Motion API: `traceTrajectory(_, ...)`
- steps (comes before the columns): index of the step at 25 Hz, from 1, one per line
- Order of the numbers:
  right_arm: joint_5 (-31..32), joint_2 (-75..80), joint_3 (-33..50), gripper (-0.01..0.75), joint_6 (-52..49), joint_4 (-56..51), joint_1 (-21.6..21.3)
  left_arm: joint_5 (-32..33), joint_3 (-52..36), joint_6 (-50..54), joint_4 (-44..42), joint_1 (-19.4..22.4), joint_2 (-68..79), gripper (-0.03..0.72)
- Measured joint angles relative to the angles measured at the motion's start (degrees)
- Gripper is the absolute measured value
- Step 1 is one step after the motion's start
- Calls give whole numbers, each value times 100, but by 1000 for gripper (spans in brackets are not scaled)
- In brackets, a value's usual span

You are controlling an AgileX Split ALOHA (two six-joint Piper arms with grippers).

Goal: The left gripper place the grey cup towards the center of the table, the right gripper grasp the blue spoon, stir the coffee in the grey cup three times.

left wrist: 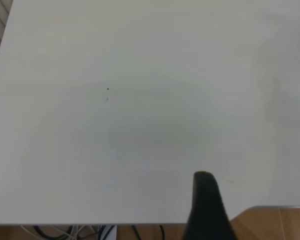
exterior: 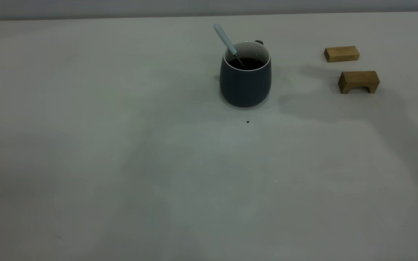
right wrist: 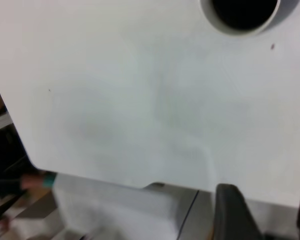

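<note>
- A flat rectangular wooden block (exterior: 341, 53) lies at the two o'clock part of the exterior view.
- An arch-shaped wooden block (exterior: 358, 82) stands just beside it, toward five o'clock, the two apart.
- Dark cables (left wrist: 90, 232) hang below the tabletop edge in the left wrist view.

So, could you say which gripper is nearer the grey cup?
Right, probably: the right gripper faces the grey cup across the table; the left gripper has no cup in view.

Upright grey cup (exterior: 245, 81) holding coffee (exterior: 247, 63), blue spoon (exterior: 227, 41) leaning inside
</note>
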State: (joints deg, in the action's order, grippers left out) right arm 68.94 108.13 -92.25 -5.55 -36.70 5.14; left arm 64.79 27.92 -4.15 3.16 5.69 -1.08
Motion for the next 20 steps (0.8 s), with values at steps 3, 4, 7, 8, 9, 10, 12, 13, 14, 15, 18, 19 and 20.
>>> traceTrajectory(3, 70, -703, 0, 257, 422, 336, 0, 0, 0, 0, 0, 0, 0, 585)
traceTrajectory(4, 83, -895, 8, 240, 731, 535, 0, 0, 0, 0, 0, 0, 0, 585)
traceTrajectory(7, 126, -1520, 147, 201, 1617, 1038, 0, 0, 0, 0, 0, 0, 0, 585)
traceTrajectory(8, 152, -1654, 206, 198, 1797, 1147, 0, 0, 0, 0, 0, 0, 0, 585)
traceTrajectory(9, 176, -1778, 231, 197, 1900, 1253, 0, 0, 0, 6, 0, 0, 0, 585)
traceTrajectory(10, 194, -1871, 256, 197, 1947, 1384, 0, 0, 0, 6, 0, 0, 0, 585)
traceTrajectory(12, 194, -1976, 261, 197, 1960, 1688, 0, 0, 0, 6, 0, 0, 0, 585)
traceTrajectory(13, 194, -2015, 276, 197, 1911, 1818, 0, 0, 0, 6, 0, 0, 0, 585)
traceTrajectory(14, 194, -2049, 312, 197, 1835, 1955, 0, 0, 0, 6, 0, 0, 0, 585)
traceTrajectory(15, 194, -2078, 351, 197, 1716, 2123, 0, 0, 0, 6, 0, 0, 0, 585)
traceTrajectory(18, 194, -2196, 536, 197, 1351, 2539, -4, 0, 0, 6, 0, 0, 0, 585)
traceTrajectory(19, 194, -2251, 633, 199, 1281, 2645, -4, 0, 0, 6, 0, 0, 0, 585)
traceTrajectory(20, 194, -2333, 786, 201, 1237, 2718, -4, 0, 0, 6, 0, 0, 0, 585)
